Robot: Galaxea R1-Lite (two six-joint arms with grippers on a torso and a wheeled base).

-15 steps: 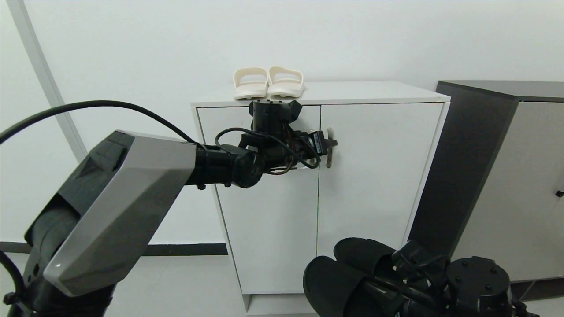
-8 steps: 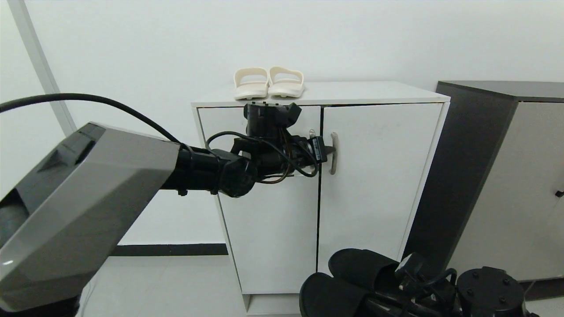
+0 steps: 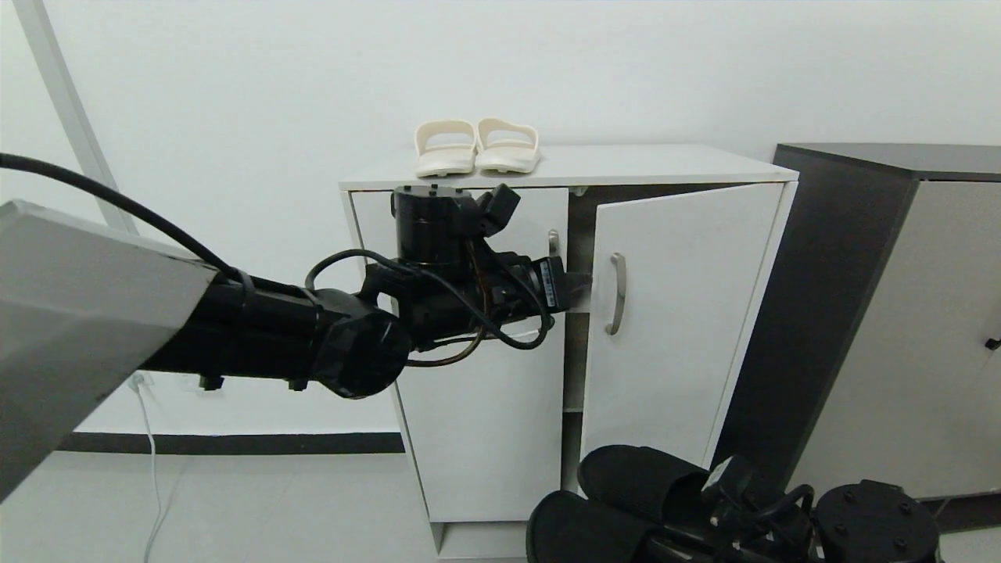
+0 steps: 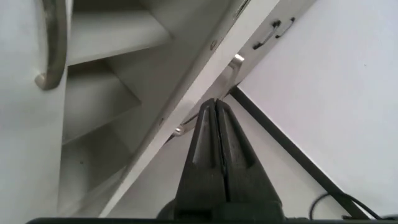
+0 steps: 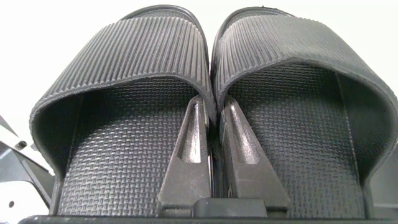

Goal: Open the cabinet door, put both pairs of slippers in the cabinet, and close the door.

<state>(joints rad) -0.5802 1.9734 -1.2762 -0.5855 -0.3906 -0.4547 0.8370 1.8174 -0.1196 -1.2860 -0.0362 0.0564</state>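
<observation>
The white cabinet (image 3: pixel 469 407) has its right door (image 3: pixel 672 328) swung partly open, showing a dark gap and shelves (image 4: pixel 106 37) inside. My left gripper (image 3: pixel 583 280) is shut, its tips (image 4: pixel 216 102) at the free edge of that door, just left of its metal handle (image 3: pixel 616 293). The left door and its handle (image 3: pixel 554 242) stay closed. A cream pair of slippers (image 3: pixel 477 147) sits on the cabinet top. Low in front of the cabinet, my right gripper (image 5: pixel 214 102) is shut on the black slippers (image 3: pixel 626 493), pinching the touching inner sides of both straps (image 5: pixel 211 68).
A dark grey cabinet (image 3: pixel 884 313) stands right beside the white one, close to the open door's swing. A white wall is behind, with a cable (image 3: pixel 148 438) hanging at the lower left. Bare floor (image 3: pixel 235 508) lies left of the cabinet.
The right door went from closed to partly open as my left arm drew back. The black slippers in my right gripper shifted slightly.
</observation>
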